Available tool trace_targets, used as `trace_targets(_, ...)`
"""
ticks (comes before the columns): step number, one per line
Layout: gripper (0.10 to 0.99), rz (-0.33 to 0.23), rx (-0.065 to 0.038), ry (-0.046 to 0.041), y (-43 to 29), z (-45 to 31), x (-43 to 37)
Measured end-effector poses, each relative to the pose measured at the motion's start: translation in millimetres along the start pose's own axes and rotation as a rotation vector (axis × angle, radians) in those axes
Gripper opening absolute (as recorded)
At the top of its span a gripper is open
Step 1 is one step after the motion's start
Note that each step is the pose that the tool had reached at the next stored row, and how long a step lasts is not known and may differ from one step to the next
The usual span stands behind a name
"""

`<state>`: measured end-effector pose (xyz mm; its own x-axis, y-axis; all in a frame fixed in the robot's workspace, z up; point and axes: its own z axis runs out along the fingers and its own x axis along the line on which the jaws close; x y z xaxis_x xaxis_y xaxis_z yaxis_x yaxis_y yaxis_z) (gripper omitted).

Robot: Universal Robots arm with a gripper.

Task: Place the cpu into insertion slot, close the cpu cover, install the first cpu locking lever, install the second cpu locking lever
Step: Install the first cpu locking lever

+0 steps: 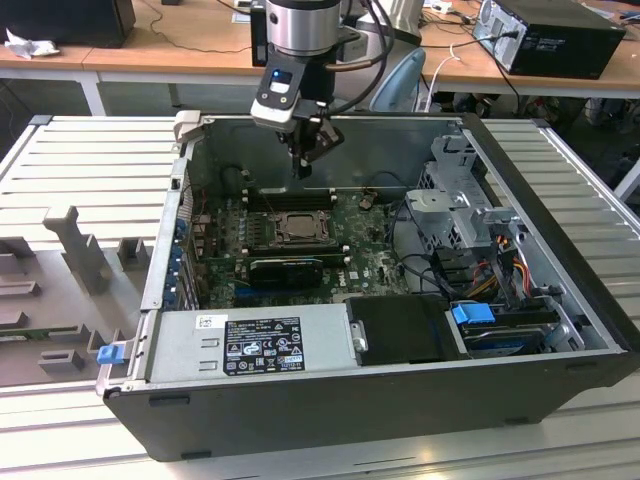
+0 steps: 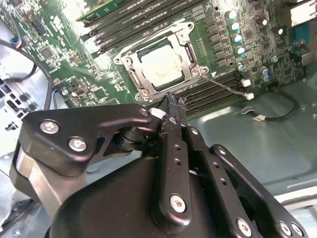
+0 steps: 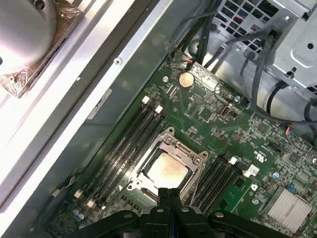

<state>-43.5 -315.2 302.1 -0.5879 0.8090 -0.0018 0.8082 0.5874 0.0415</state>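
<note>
The cpu (image 3: 167, 171) lay flat in the slot (image 3: 143, 172), its pale top showing through the window of the cover (image 3: 185, 148), which lay down over it. In the exterior view we saw the pincer (image 1: 303, 170) hanging above the board, just behind the socket. In the first wrist view its fingers (image 3: 163, 198) were pressed together with nothing between them.

Around the socket spread the green motherboard (image 3: 208, 114), with dark memory slots (image 3: 130, 144) on either side. The board lay in an open case (image 1: 400, 410) set on its side, with a power supply (image 1: 250, 345) along the near wall and a drive cage (image 1: 465, 200) on the exterior view's right.

The case rested on a ribbed grey tabletop (image 1: 90, 160), with a grey moulded tray (image 1: 60, 290) beside it on the exterior view's left. Behind stood wooden desks (image 1: 180, 45), one carrying a black computer (image 1: 560, 35), and a blue chair (image 1: 400, 80).
</note>
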Motion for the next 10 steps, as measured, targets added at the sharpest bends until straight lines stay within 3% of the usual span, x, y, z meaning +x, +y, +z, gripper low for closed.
trace_targets(10,0.106,-0.131,0.000,0.0054,0.0,0.0,0.0)
